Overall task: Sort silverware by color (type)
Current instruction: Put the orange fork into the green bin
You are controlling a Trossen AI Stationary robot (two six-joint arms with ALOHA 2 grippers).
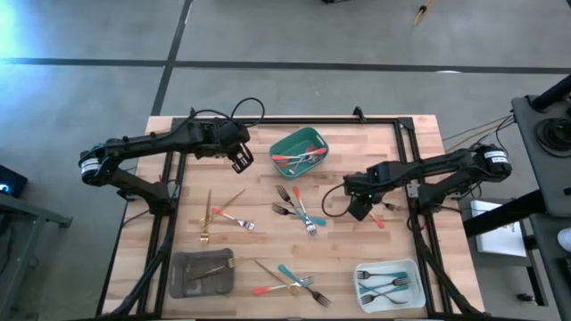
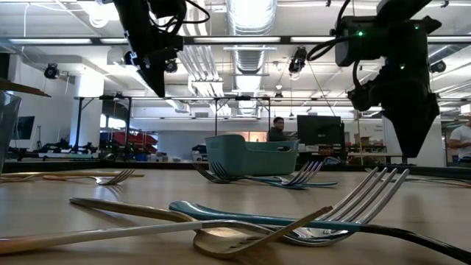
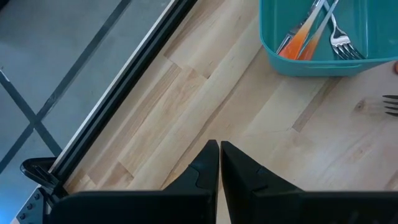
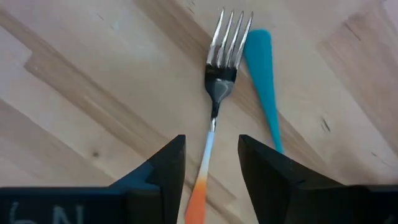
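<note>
A: Right gripper (image 4: 211, 171) spread, fingers either side of a red-orange-handled fork (image 4: 214, 99), not closed on it. Fork flat on the table (image 1: 259, 160), tines pointing away from the wrist. Teal handle (image 4: 264, 81) lying just beside the tines, apparently of another piece.

B: Position on the table?

A: Right of centre, right gripper (image 1: 359, 207) low over the boards, just right of the loose central cluster (image 1: 299, 212). Fork handle (image 1: 376, 219) showing just past it.

B: Left side?

A: Left gripper (image 3: 219, 163) pressed together, empty, parked near the far left, next to the green tray (image 1: 299, 150). Waiting only.

B: Sorting so far?

A: Green tray already carrying red-orange pieces (image 3: 305, 37). White tray (image 1: 390, 283) at near right with teal-handled ones; grey tray (image 1: 202, 273) at near left with a gold one. Plenty loose: gold forks (image 1: 214, 214) left of centre, mixed group (image 1: 290, 281) near the front edge. (Roughly a third done, by estimate.)

B: Step in hand?

A: Pick of the red-orange fork, judged at the straddle stage. Whether closing in or just let go, not decidable from this alone.

B: Next move, if a pick?

A: Settle lower, pinch across the slim handle without catching the teal neighbour, lift clear, carry far-left to the green tray. Thin flat handle on wood: risk of sliding out or pivoting in the grip.
</note>
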